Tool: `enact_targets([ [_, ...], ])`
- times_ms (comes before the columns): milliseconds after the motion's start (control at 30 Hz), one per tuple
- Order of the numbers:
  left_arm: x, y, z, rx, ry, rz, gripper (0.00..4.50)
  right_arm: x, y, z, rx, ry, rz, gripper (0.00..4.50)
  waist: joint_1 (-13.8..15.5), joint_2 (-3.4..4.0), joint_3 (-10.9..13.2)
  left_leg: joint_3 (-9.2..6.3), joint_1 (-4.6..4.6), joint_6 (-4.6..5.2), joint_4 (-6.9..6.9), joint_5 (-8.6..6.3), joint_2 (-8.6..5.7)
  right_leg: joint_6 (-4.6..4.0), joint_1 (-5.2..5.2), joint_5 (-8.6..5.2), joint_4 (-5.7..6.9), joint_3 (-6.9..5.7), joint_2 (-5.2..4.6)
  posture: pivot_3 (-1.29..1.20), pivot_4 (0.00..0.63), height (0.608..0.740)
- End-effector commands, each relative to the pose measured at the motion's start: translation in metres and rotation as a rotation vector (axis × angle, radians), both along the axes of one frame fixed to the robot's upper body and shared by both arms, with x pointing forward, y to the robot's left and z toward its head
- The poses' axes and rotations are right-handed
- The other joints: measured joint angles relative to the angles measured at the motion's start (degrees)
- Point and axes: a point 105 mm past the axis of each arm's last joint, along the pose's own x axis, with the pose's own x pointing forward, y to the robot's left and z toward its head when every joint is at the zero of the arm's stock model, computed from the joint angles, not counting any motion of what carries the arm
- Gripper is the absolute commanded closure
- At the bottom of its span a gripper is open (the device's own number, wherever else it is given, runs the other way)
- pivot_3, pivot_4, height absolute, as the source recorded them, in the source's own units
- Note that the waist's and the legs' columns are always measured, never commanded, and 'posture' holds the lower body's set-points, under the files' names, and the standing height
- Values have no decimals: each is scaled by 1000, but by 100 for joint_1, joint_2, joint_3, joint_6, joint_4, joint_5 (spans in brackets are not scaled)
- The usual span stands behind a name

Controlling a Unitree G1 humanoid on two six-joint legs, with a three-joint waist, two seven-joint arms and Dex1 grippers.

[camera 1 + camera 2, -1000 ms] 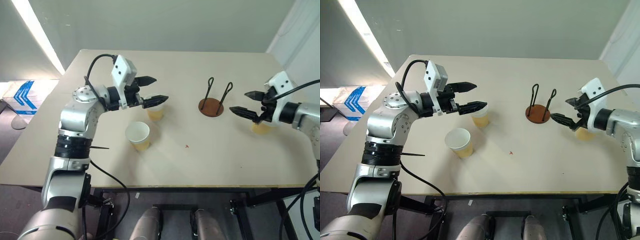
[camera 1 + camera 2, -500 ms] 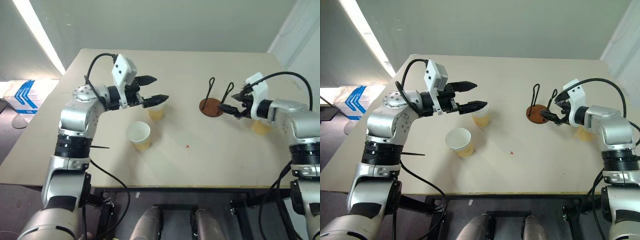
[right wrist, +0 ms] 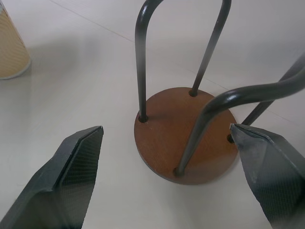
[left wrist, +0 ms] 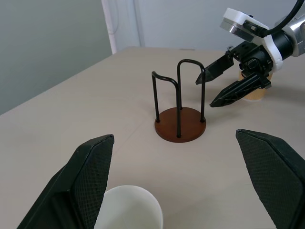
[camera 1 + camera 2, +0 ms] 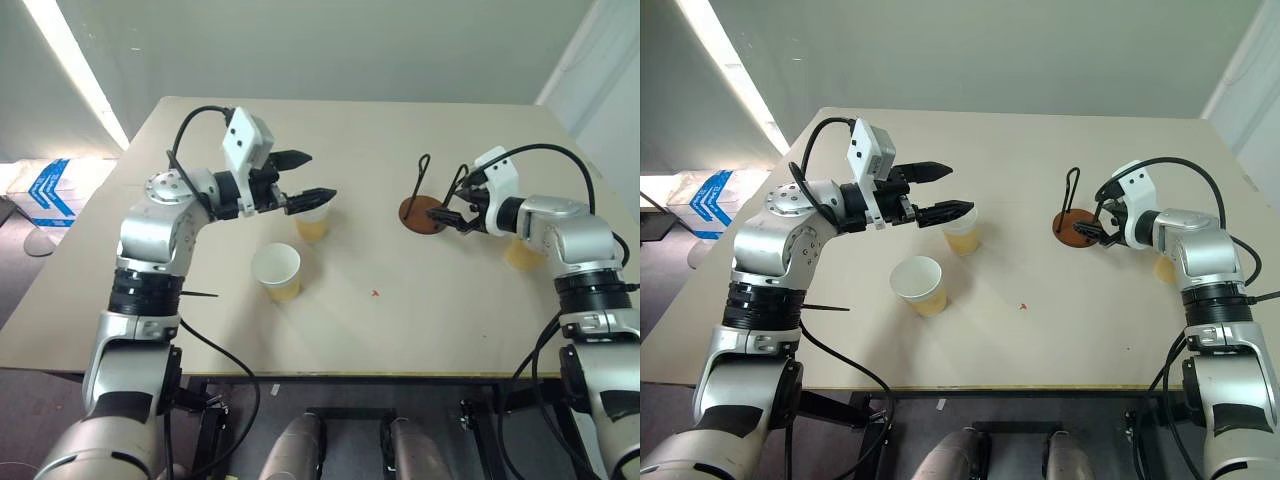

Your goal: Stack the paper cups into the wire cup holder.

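Observation:
The wire cup holder (image 5: 422,214) is a rust-brown disc with two black wire loops, right of the table's middle. My right gripper (image 5: 452,205) is open at its right side. In the right wrist view its fingers (image 3: 71,171) flank the holder's base (image 3: 186,138). My left gripper (image 5: 322,175) hovers open above one paper cup (image 5: 312,226). A second cup (image 5: 277,272) stands nearer the front edge. A third cup (image 5: 522,253) sits behind my right forearm, partly hidden. Neither gripper holds anything.
The beige table (image 5: 400,320) has bare surface in front of the holder, with a small red speck (image 5: 374,293). Its right edge runs well to the right of the third cup. A blue and white box stands on the floor at the left.
My right gripper has moved left, away from the third cup and up to the holder's right side. The left arm and the cups have not moved.

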Motion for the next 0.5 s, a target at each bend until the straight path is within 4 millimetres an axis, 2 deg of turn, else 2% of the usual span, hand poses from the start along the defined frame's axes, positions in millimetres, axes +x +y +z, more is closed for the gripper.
enact_targets([
  [33, -5, 0, 15, -3, -57, -6, 0, 3, 3, 19, 1, -61, 7, 381, -2, 0, 0, 0, 0, 0, 0, 0, 0, -1, 0, 0, 0, 0, 0, 0, 150, 740],
  [67, -5, -1, 15, -3, -56, -6, 0, 3, 3, 19, 2, -63, 5, 590, -1, 0, 0, 0, 0, -2, 0, -1, 0, -1, -1, 0, 1, 0, 0, 0, 150, 740],
  [167, -5, -1, 14, -3, -56, -6, 0, 4, 4, 19, 7, -66, -4, 1586, -2, 0, 0, 0, 0, -3, 0, -1, 0, -1, -2, 0, 4, 0, 0, 0, 150, 740],
  [433, -4, -2, 12, 0, -54, -10, 0, 7, 9, 18, 29, -78, -28, 4394, -3, 0, 0, 0, 1, -3, 0, -1, 0, -5, -4, -1, 9, 0, 0, 0, 150, 740],
  [500, -5, -2, 12, 1, -52, -11, 0, 7, 9, 17, 36, -78, -30, 4460, -3, 0, 0, -1, 1, -3, 0, -1, 1, -6, -5, -1, 10, 0, 0, 0, 150, 740],
])
